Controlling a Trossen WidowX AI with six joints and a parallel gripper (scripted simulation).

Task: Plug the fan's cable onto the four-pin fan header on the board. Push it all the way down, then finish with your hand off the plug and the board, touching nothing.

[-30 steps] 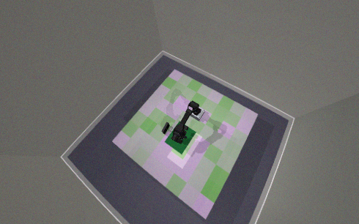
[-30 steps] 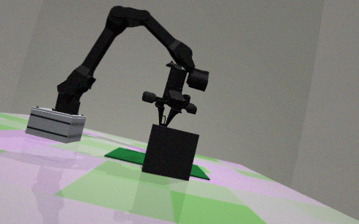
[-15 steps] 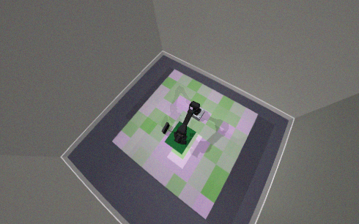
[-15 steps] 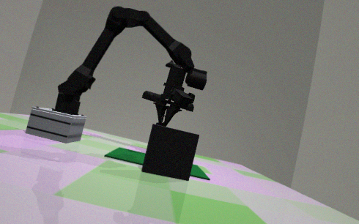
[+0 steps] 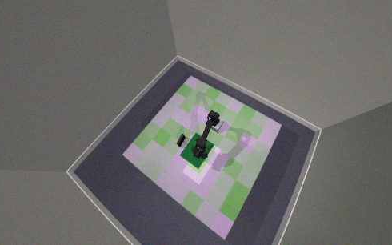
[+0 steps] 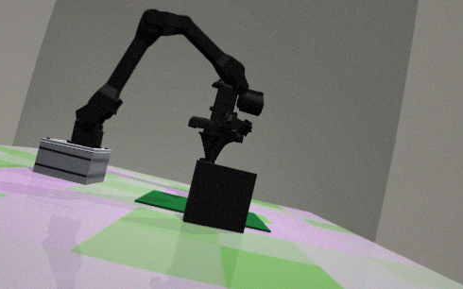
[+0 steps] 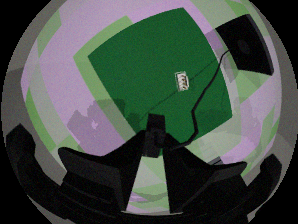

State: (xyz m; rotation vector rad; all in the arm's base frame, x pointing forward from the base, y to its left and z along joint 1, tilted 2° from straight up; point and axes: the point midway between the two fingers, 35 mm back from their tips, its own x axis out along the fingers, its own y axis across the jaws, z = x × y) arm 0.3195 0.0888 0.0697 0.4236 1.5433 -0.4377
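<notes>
My gripper [image 7: 154, 135] [image 6: 209, 161] is shut on the black plug [image 7: 156, 129] of the fan's cable and holds it above the green board [image 7: 130, 60] [image 6: 161, 200] [image 5: 188, 154]. The white four-pin fan header [image 7: 182, 81] stands on the board, ahead and a little to the right of the plug in the wrist view, apart from it. The black cable [image 7: 194, 114] runs from the plug in a bend to the fan. In the exterior view the plug is hidden or too dark to tell apart.
The black fan [image 7: 244, 46] [image 6: 220, 197] [image 5: 182, 140] stands upright beside the board's edge and hides part of the board in the exterior view. The arm's grey base box [image 6: 71, 161] [image 5: 218, 125] stands on the far side of the board from the lighter patch in the top view.
</notes>
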